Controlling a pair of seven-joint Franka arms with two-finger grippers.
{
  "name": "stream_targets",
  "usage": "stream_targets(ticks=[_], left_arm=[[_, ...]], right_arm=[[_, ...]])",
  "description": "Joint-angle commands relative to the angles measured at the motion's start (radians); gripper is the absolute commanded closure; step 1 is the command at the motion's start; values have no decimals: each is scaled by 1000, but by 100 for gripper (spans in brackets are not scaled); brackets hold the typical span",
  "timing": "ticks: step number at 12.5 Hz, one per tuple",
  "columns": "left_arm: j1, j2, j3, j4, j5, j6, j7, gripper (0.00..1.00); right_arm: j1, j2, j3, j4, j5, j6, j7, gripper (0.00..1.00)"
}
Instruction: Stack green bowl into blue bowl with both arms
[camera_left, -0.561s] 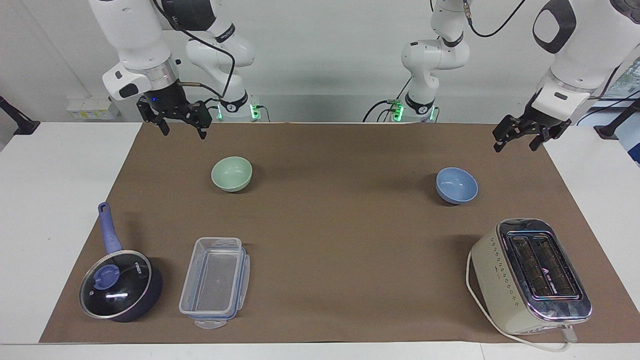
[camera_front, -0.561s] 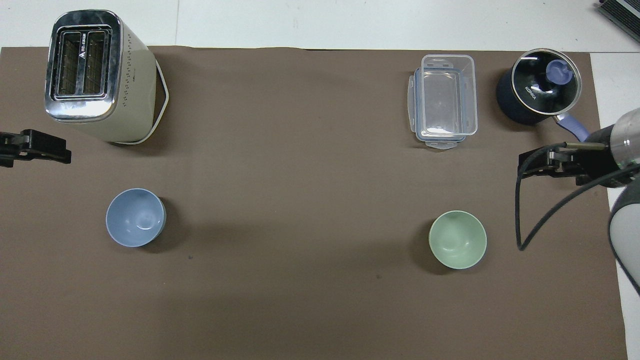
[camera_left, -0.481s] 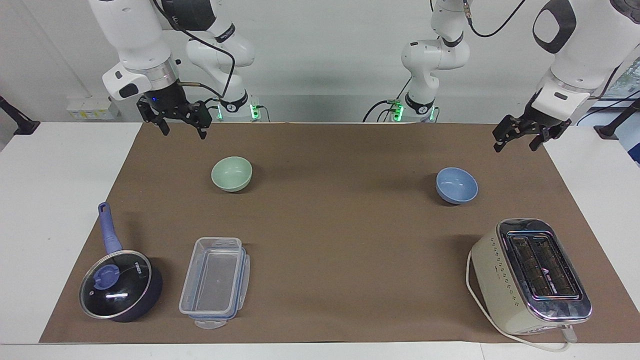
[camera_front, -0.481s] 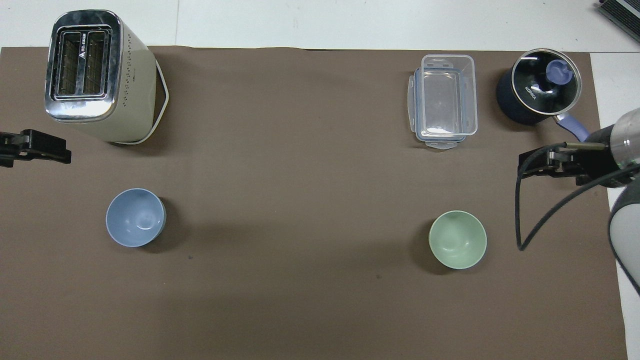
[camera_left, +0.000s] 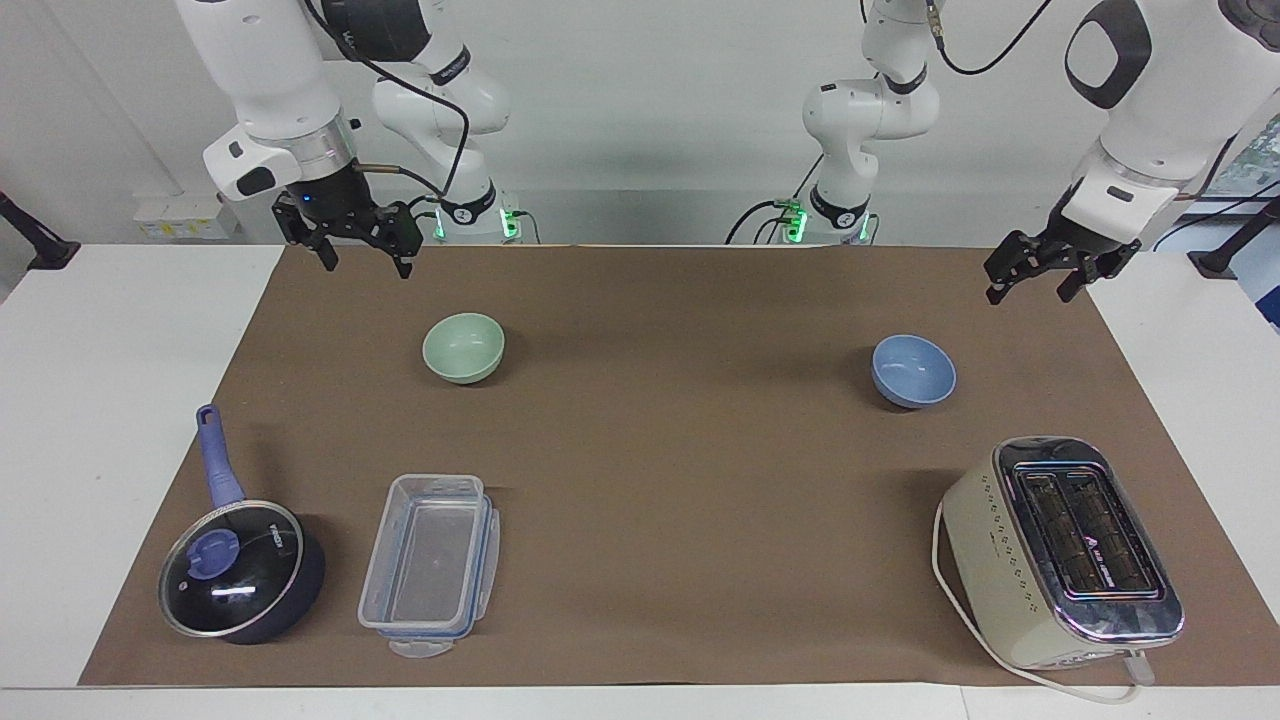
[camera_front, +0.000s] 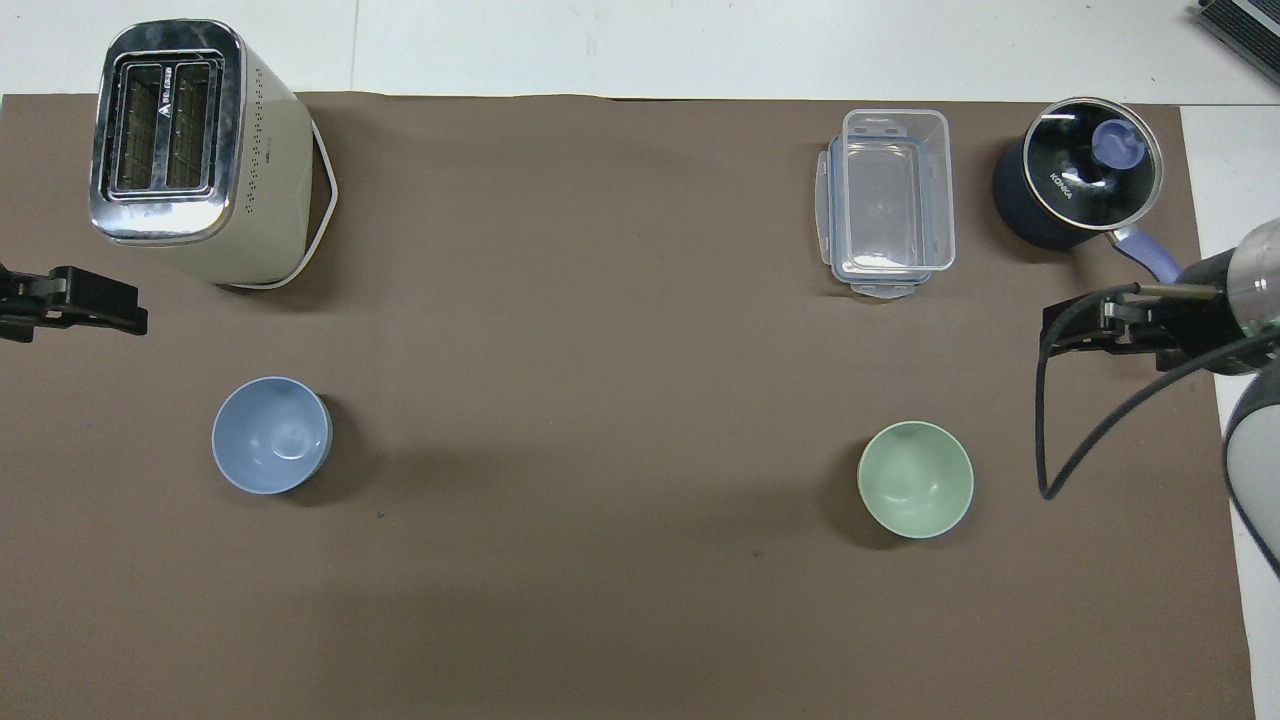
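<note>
- Green bowl (camera_left: 463, 347) is sitting upright and empty on the brown mat (camera_left: 660, 460), toward the right arm's end of the table; nothing is touching it.
- Blue bowl (camera_left: 913, 370) is sitting upright and empty toward the left arm's end, well apart from the green bowl; stacking is not yet begun.
- Right gripper (camera_left: 362, 253) is hanging in the air over the mat's right side, near the green bowl but clear of it, fingers spread, holding nothing.
- Left gripper (camera_left: 1030, 279) is hanging over the mat's left side near the blue bowl, fingers likewise spread and empty.
- Judgement: every step is remaining, namely grasp, carry across, and set the green bowl inside the blue one.
- Lidded pan (camera_left: 243, 570), clear container (camera_left: 430, 562) and toaster (camera_left: 1060, 550) are standing farther from the robots, out of the likely path.
</note>
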Motion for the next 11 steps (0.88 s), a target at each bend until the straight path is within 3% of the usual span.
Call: stream_targets(ticks=[1, 7, 11], left_arm=[[2, -33, 2, -78, 23, 48, 8, 0], [32, -142, 8, -325, 21, 220, 79, 0], [83, -159, 8, -414, 23, 292, 153, 0]], right_arm=[[-14, -3, 2, -6, 22, 11, -18, 0], [-12, -3, 2, -6, 22, 10, -16, 0], [-12, -5, 2, -6, 22, 10, -18, 0]])
